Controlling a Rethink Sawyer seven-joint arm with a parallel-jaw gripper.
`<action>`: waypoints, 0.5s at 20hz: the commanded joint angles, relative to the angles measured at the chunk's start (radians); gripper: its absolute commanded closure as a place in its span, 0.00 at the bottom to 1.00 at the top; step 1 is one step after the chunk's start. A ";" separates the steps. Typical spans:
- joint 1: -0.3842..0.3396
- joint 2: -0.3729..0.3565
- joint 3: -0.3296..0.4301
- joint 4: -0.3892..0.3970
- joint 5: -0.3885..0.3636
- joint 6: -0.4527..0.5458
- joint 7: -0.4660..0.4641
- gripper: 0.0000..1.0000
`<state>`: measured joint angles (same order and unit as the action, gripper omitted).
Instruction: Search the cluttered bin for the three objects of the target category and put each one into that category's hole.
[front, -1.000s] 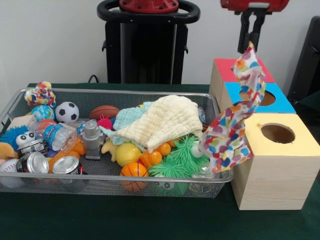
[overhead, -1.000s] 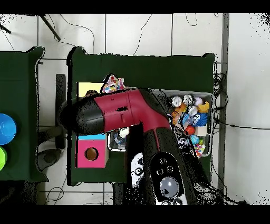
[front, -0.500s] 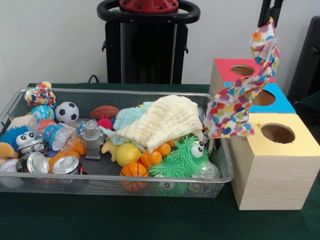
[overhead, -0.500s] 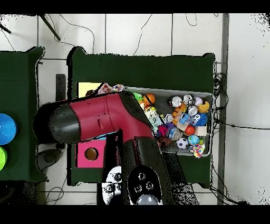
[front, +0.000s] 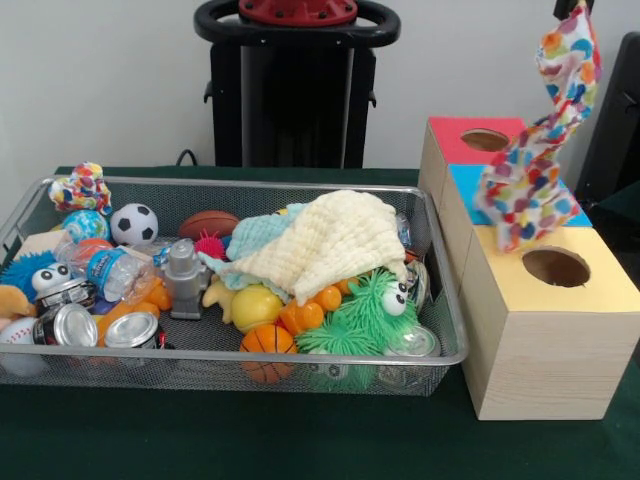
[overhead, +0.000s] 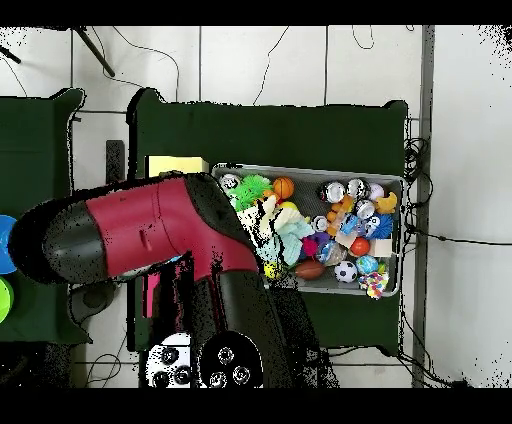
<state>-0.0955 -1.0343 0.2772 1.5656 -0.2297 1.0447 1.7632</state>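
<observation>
While dangling limp at upper right, spotted cloth (front: 540, 150): soft, light, floppy; best pinched by top corner; gripper's closed on it.

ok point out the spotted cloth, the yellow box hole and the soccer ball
spotted cloth (front: 535, 190), front view, on its hanging lower part
yellow box hole (front: 555, 267), front view, hole's middle
soccer ball (front: 133, 224), front view, ball's centre

spotted cloth (front: 540, 150) now clear of the bin (front: 440, 300), higher, over the boxes (front: 545, 330)
</observation>
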 joint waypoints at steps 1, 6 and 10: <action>0.002 0.029 -0.048 0.006 0.012 0.078 0.188 1.00; -0.006 0.023 -0.052 -0.009 0.023 0.093 0.154 1.00; -0.018 0.044 -0.053 0.006 0.012 0.035 0.129 1.00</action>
<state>-0.0822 -1.0342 0.2616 1.5541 -0.2172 1.0449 1.7632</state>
